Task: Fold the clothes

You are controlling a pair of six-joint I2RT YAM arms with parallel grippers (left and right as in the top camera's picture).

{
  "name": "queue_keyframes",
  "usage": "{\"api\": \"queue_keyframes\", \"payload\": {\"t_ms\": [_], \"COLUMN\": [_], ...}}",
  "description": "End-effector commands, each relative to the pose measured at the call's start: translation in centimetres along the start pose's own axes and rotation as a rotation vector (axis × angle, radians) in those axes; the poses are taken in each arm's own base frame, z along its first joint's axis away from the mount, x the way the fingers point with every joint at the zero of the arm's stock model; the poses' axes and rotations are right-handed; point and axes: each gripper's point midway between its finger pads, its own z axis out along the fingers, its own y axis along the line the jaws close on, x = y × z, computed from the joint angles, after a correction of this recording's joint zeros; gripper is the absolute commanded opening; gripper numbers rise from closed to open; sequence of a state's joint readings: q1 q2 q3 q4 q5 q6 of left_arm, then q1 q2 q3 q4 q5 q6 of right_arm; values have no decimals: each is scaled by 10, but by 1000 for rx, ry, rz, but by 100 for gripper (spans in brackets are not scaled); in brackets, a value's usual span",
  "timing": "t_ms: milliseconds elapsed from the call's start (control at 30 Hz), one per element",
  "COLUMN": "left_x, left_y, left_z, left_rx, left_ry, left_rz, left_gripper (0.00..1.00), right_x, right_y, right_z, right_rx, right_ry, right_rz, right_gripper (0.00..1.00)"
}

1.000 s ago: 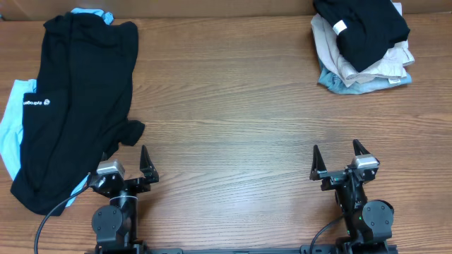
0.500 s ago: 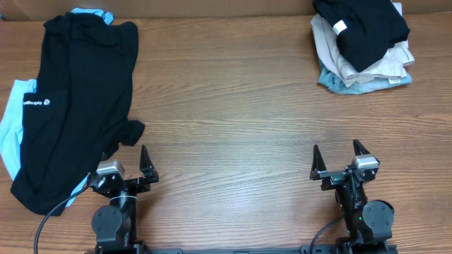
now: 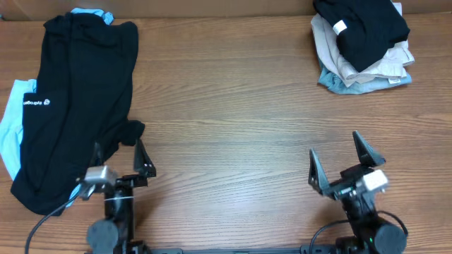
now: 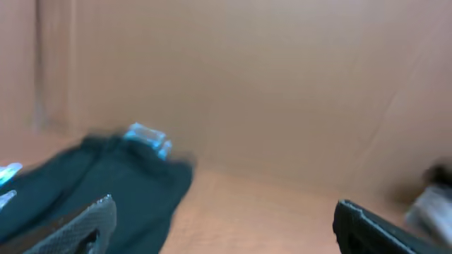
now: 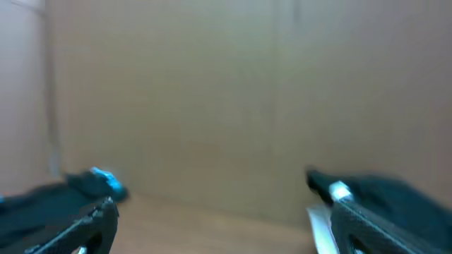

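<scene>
The black collared shirt (image 3: 74,106) lies crumpled lengthwise at the table's left, white logo print on its left side, over a light blue garment (image 3: 8,134). It also shows in the left wrist view (image 4: 85,187), blurred. My left gripper (image 3: 118,156) is open and empty at the front left, its left finger over the shirt's lower edge; in its wrist view (image 4: 224,219) the jaws stand wide apart. My right gripper (image 3: 339,156) is open and empty at the front right, far from the shirt, jaws wide in its wrist view (image 5: 219,219).
A stack of folded clothes sits at the back right: a black garment with a white tag (image 3: 364,28) on beige (image 3: 353,67) and grey-blue ones (image 3: 332,81). A cardboard wall (image 4: 247,85) runs behind the wooden table (image 3: 233,120).
Both arms have risen and tilted; the grippers look larger and more spread in the overhead view. The right gripper mainly rose and turned. The clothes have not moved.
</scene>
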State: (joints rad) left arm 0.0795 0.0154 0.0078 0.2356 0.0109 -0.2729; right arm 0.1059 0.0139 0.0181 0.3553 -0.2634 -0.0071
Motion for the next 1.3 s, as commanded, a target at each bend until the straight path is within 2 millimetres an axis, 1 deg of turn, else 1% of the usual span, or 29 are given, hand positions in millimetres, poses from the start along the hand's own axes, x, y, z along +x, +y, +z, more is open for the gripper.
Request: {"api": "queue_keyframes", "payload": {"t_ms": [0,100,133,233,300,367,433,533,567,633,700,767,833,867,933,1000,1067,1167,1233,1267], "left_x": [-30,-58,-63,-67,-64,-54,-48,-47,-48,-49,-50,-48,-46,-45,-45,-44,-40,-29,-21,-18], "left_y": [-30,-58,-66,-84,-92,-90,-87,-85,-80,-69,-64,-65,-72,-79,-102,-128,-146,-163,-168,-169], "left_z": [-5,-17,-21,-29,-31,-25,-22,-19,-16,-12,-10,-6,-3,-1,1,0,-2,-4,-1,1], "left_rx": [166,329,375,478,516,490,458,414,372,281,231,214,240,282,442,638,792,983,1065,1093], "left_ry": [-103,-201,-216,-219,-197,-118,-40,57,96,192,277,372,450,481,518,537,564,617,648,658], "left_rz": [-122,-125,-121,-84,-37,-32,13,88,88,73,62,46,25,30,77,108,93,20,-41,-64], "left_gripper": [100,100,100,100,100,100,100,100,100,100,100,100,100,99,100,100,100,100,100,100], "right_x": [-19,-43,-49,-60,-61,-60,-60,-67,-69,-75,-76,-74,-66,-62,-53,-45,-37,-28,-21,-18], "right_y": [25,37,41,53,54,52,51,57,59,64,67,70,72,73,79,88,96,104,105,105], "right_z": [-4,-9,-11,-15,-13,-8,-2,10,16,30,46,63,77,84,95,99,98,91,90,91], "right_rx": [-140,-210,-237,-304,-309,-301,-295,-343,-369,-420,-471,-520,-566,-595,-676,-793,-923,-1096,-1148,-1148], "right_ry": [-77,-171,-192,-219,-193,-132,-68,29,59,131,203,285,367,403,466,504,521,512,516,523], "right_rz": [59,68,54,29,39,65,88,88,93,130,171,224,283,313,375,436,478,526,555,564], "right_gripper": [100,100,100,100,100,100,100,100,100,100,100,100,100,100,100,100,100,100,100,100]}}
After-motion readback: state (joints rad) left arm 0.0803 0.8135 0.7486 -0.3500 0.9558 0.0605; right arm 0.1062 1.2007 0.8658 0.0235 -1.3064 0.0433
